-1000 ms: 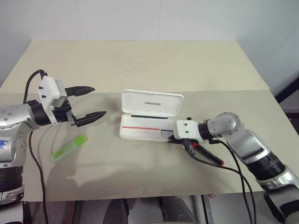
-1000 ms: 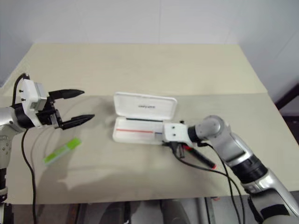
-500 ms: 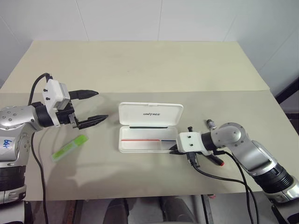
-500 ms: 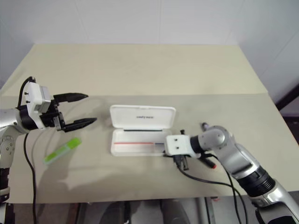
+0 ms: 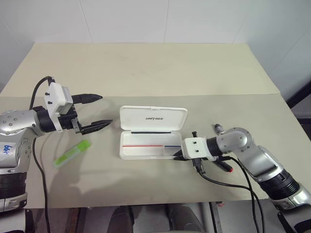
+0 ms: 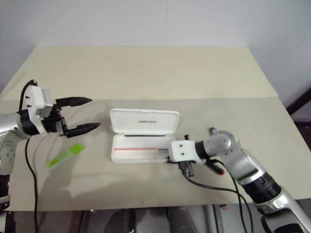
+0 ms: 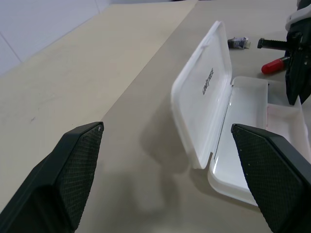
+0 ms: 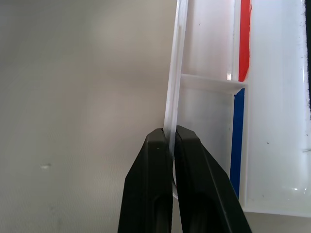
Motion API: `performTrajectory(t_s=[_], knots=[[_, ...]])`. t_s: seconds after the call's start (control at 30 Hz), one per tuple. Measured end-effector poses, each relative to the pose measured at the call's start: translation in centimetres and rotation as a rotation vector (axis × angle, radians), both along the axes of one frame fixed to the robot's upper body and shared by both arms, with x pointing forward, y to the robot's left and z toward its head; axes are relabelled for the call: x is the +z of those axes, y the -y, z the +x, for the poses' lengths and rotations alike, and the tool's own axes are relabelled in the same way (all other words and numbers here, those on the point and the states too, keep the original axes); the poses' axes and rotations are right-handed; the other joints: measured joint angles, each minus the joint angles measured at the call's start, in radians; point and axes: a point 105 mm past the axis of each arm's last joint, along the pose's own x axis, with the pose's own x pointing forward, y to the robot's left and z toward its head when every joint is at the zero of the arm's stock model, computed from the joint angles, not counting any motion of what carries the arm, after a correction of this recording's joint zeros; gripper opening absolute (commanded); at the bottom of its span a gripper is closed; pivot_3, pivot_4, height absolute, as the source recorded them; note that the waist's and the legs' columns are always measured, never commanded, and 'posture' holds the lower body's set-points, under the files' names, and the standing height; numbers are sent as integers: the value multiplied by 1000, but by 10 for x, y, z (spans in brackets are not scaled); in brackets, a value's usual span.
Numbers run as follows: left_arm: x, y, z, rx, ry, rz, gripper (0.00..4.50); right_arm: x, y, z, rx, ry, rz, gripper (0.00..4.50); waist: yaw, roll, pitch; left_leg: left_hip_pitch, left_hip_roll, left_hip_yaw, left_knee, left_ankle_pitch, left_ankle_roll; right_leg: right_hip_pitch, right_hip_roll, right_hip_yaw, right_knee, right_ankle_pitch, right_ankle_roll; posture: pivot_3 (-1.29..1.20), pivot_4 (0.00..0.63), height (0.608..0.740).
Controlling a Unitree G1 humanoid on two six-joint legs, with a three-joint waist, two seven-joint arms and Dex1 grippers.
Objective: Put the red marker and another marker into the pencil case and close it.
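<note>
Right wrist view shows the right gripper pinching the front wall of the open pencil case, lying lengthwise left-right mid-table; left gripper hovers wide open

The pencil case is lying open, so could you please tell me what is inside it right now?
The pencil case holds no markers: only a thin red-and-blue stripe along its tray. The right gripper pinches the front wall at its right end, hiding that corner.

The pencil case has shifted left across the table, straightened from its tilt, its near rim pinched by the right gripper.
</note>
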Motion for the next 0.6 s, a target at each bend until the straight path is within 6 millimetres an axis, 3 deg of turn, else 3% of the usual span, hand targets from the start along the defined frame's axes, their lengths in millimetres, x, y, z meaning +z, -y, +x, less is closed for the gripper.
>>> performTrajectory(t_s=[0.13, 0.4, 0.6], knots=[[4, 1, 1, -4, 14, -2, 4500, -1, 2, 3, -6, 10, -7, 2190, 0, 0, 0, 0, 0, 0, 0, 0, 0, 0, 0, 0, 0, 0, 0, 0, 150, 740], [5, 1, 1, -4, 15, -2, 4500, 9, 1, 3, 8, 3, 15, 2190, -1, 0, 0, 0, 0, 0, 0, 0, 0, 0, 0, 0, 0, 0, 0, 0, 150, 740], [4, 5, -1, -22, 1, -2, 4500, 43, 10, 0, -28, -17, 115, 2190, 3, 0, 0, 0, 0, 0, 0, 0, 0, 0, 0, 0, 0, 0, 0, 0, 150, 740]])
